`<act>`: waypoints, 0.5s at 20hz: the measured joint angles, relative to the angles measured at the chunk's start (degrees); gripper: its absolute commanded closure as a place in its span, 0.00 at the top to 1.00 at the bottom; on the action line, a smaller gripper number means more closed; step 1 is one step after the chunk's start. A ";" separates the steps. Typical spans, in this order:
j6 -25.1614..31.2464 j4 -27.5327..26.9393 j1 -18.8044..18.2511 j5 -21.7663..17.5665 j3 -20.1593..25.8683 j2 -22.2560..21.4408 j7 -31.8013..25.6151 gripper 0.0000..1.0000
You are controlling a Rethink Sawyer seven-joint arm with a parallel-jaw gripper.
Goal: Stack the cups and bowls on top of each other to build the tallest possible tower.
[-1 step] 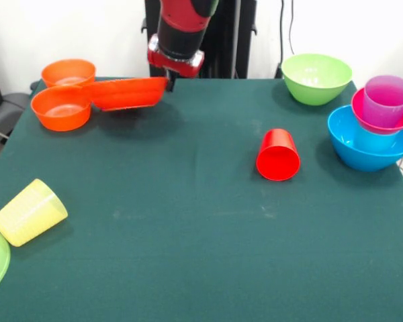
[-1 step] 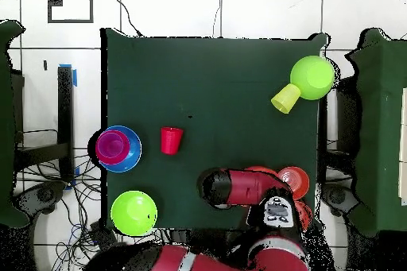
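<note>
gripper point(image 1: 169, 79) is clamped on the rim of the wide orange bowl point(image 1: 127, 93), holding it tilted just off the cloth, its far edge over a small orange bowl point(image 1: 60, 108); 2nd small orange bowl point(image 1: 68, 72) sits behind. red cup point(image 1: 278, 155) lies on its side — well apart. dark green tablecloth point(image 1: 188, 228), white wall behind. no readable writing.

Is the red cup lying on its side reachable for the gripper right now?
Probably not yet: the gripper is at the wide orange bowl, apparently holding it. The red cup itself lies in the open with nothing around it.
</note>
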 measured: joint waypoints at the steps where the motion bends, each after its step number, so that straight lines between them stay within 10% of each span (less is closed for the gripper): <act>1: 2.69 -0.39 1.31 0.01 -0.72 -0.98 0.00 0.00; 10: 23.62 -5.19 5.68 -0.03 -1.97 -7.72 0.00 0.00</act>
